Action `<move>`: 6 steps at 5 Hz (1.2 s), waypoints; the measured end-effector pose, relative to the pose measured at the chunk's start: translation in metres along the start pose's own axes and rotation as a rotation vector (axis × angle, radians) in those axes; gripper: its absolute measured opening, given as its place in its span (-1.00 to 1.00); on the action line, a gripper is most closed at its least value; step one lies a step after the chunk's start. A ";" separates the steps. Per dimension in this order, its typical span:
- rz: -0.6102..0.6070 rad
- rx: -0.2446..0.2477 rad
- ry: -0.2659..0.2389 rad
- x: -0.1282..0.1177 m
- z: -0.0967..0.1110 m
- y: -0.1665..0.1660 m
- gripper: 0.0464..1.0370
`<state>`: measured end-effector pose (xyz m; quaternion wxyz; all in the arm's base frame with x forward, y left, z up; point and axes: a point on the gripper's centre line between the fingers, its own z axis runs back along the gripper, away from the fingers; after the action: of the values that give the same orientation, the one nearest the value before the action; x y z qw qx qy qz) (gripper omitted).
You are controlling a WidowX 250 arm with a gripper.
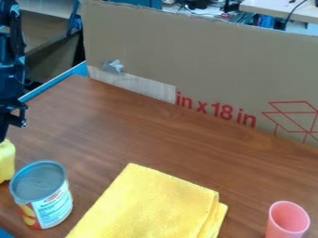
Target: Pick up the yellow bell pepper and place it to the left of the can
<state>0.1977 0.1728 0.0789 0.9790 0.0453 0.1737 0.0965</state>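
Yellow container [6, 160] at the claw [3, 134]: grip unconfirmed

You find the container at the left edge of the desk [149, 135], just beside the tin can [48, 200]. The claw is right above or against its top; contact unclear. You cannot tell how far open the claw is, or whether it has hold of anything.

Handling (judged): light, fairly stiff plastic, contents unknown; smooth sides may slip, and hard squeezing may dent them. Your best hold: squarely across the upper body, below the rounded shoulder, clear of the can.
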 end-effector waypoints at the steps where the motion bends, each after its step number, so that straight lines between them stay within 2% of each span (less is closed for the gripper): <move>1: 0.004 -0.002 -0.006 0.001 -0.002 -0.001 -0.41; 2: 0.010 -0.026 -0.030 0.000 0.002 -0.006 0.19; 3: 0.033 -0.015 -0.111 -0.009 0.027 -0.006 0.78; 4: 0.000 0.010 -0.151 -0.011 0.043 -0.019 0.95; 5: -0.101 0.037 -0.250 -0.014 0.069 -0.041 0.94; 6: -0.268 0.058 -0.258 -0.019 0.074 -0.077 0.94</move>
<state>0.2196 0.0895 0.1454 0.9956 0.0618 0.0539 -0.0463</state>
